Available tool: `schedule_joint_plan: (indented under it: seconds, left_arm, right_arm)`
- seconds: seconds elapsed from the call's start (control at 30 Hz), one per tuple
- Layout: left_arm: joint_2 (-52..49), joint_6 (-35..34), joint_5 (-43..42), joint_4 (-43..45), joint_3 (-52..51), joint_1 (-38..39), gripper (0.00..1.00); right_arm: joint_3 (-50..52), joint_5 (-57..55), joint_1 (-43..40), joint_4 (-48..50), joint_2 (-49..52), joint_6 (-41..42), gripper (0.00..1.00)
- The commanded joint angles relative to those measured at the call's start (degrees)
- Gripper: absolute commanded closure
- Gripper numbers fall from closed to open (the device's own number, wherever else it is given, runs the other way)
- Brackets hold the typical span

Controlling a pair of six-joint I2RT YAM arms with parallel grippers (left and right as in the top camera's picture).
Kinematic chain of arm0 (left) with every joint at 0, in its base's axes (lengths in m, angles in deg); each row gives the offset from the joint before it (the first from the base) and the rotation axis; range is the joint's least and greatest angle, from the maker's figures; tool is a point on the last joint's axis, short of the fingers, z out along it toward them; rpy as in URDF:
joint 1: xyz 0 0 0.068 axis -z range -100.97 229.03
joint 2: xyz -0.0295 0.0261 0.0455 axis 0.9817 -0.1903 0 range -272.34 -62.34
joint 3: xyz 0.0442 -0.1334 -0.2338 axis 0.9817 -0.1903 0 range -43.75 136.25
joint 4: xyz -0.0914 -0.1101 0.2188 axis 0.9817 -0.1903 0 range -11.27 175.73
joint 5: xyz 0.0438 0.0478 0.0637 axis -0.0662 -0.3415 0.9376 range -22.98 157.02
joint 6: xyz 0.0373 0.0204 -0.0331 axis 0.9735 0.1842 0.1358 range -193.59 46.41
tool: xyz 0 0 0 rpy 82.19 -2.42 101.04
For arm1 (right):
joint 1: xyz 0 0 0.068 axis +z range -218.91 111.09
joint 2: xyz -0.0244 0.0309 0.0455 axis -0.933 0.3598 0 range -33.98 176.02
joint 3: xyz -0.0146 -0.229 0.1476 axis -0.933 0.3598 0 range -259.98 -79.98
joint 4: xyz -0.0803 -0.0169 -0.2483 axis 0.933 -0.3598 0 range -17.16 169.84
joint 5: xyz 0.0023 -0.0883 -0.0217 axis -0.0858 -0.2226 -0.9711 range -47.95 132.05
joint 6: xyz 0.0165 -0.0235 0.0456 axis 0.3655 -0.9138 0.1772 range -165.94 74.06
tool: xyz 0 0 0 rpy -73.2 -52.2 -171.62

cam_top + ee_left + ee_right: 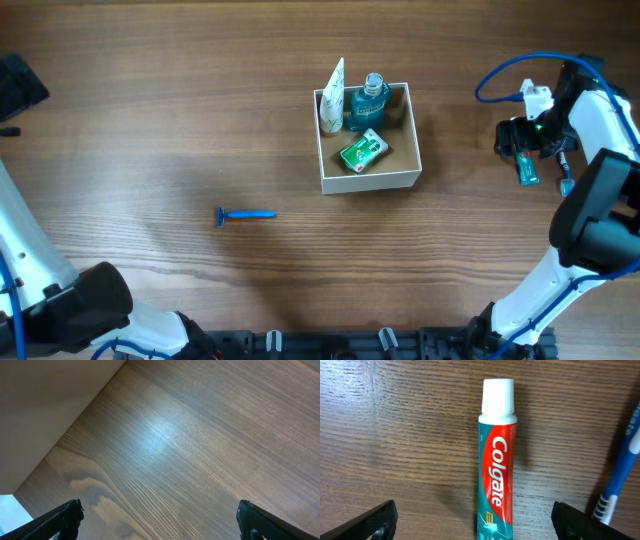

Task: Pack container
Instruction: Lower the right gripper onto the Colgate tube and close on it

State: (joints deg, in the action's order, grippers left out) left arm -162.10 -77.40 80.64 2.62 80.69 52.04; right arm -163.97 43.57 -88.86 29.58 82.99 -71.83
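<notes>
The container (pixel 370 181) is a square shallow box with white walls and a tan inside, right of the table's middle. It holds a white-and-teal tube (pixel 333 98) leaning in the far left corner, a blue bottle (pixel 368 100) and a green packet (pixel 362 151). A Colgate toothpaste tube (pixel 497 460) lies flat on the wood, cap away from the camera. My right gripper (pixel 475 521) is open above it, one finger on each side; it also shows in the overhead view (pixel 524 150), right of the container. My left gripper (pixel 160 520) is open and empty over bare wood.
A blue razor (pixel 245 215) lies on the table left of the container. A blue toothbrush (pixel 620 475) lies just right of the toothpaste. The table's edge and a pale surface (pixel 45 405) show at the upper left of the left wrist view.
</notes>
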Motion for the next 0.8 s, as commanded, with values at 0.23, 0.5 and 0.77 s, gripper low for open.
schedule_joint_plan:
  seconds: [0.23,0.5,0.77]
  left_arm:
    - [-0.2,-1.0,-0.3,0.1,0.4,-0.3,0.00]
    - [-0.2,-1.0,-0.3,0.1,0.4,-0.3,0.00]
    - [-0.2,-1.0,-0.3,0.1,0.4,-0.3,0.00]
  right_arm:
    - [-0.1,1.6,0.1,0.1,2.7,-2.6,0.00]
    - [-0.1,3.3,0.1,1.0,2.8,-2.7,0.00]
    - [0.0,3.5,0.1,0.5,4.7,-4.0,0.00]
